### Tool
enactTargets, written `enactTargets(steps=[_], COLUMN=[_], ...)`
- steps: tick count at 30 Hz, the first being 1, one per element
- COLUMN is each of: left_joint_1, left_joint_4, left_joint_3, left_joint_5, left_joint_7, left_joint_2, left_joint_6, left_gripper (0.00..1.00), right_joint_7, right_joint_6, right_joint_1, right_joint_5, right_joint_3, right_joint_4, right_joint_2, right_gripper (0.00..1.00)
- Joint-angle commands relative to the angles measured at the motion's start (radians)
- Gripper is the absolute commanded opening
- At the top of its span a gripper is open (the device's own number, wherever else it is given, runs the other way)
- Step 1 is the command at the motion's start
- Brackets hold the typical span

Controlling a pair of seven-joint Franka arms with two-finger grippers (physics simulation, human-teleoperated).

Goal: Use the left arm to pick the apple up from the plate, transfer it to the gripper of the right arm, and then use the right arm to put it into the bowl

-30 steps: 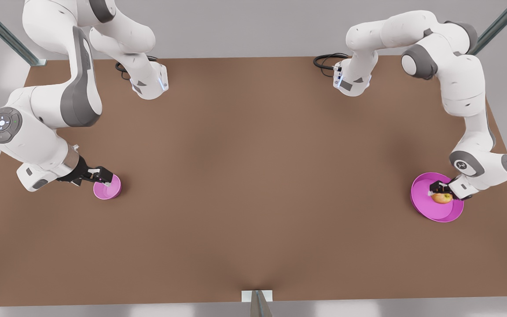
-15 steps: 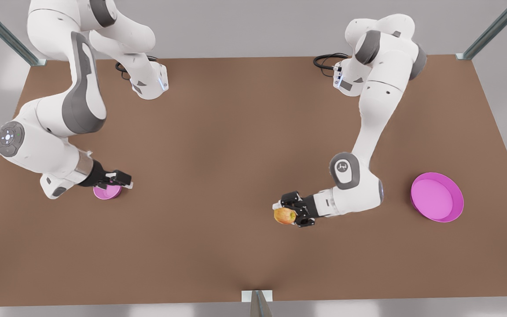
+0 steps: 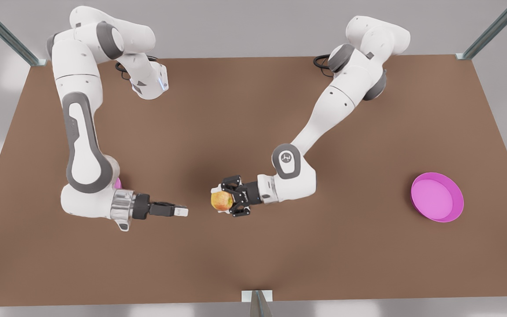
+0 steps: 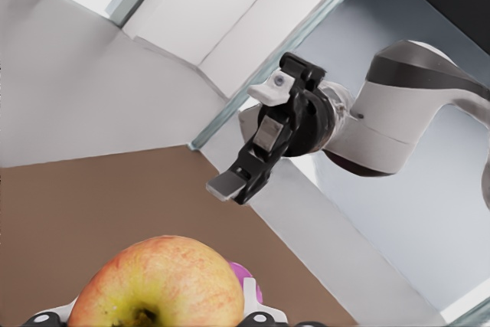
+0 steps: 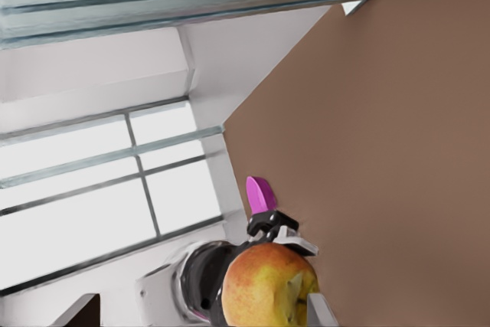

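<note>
Brown, matt and unmarked, the counter [image 3: 253, 246] carries the scene. Going left to right in the front view, a sliver of the magenta bowl [image 3: 117, 182] is seen behind the elbow of the right arm [image 3: 84, 145], the arm with the polished silver collar; in the left wrist view the same bowl [image 4: 246, 284] peeps out behind the fruit. The right gripper [image 3: 178, 211] is stretched out level, pointing toward 3 o'clock, its slim flat-tipped fingers [image 4: 243, 183] spread wide open, with a clear gap between them. Just off its tips, at 3 o'clock and slightly toward 2, the apple [image 3: 220, 200] is held clear of the counter by the left gripper [image 3: 223, 200], whose splayed black linkage fingers are clenched on it from the far side. The left arm [image 3: 319, 119] reaches in from 1 o'clock. The apple is round, smooth and yellow-orange with a red blush, and has no long axis worth using; its free face is turned toward the right gripper. The handover is judged to turn on that short gap along the 9-to-3 line being closed, with the right fingers spread enough to take the apple's width. Far off at 3 o'clock the shallow, low-rimmed magenta plate [image 3: 438, 211] lies bare.
</note>
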Motion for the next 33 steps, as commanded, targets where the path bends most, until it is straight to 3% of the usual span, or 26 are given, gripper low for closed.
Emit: enactTargets(steps=[1, 12, 33], left_joint_1=[-0.001, -0.003, -0.003], left_joint_4=[0.003, 0.001, -0.001], left_joint_3=[-0.016, -0.014, -0.013], left_joint_5=[-0.048, -0.089, -0.095], left_joint_7=[0.677, 0.733, 0.734], left_joint_2=[-0.001, 0.015, 0.018], left_joint_6=[0.07, 0.07, 0.069], left_gripper=[0.73, 0.73, 0.73], right_joint_7=[-0.608, -0.841, -0.898], right_joint_6=[0.017, -0.066, -0.014], right_joint_1=[0.003, 0.007, 0.099], right_joint_5=[0.129, 0.177, 0.289], right_joint_3=[0.002, 0.057, 0.059], right_joint_4=[0.0, -0.058, -0.077], right_joint_2=[0.024, 0.078, 0.121], right_gripper=[1.0, 1.0, 1.0])
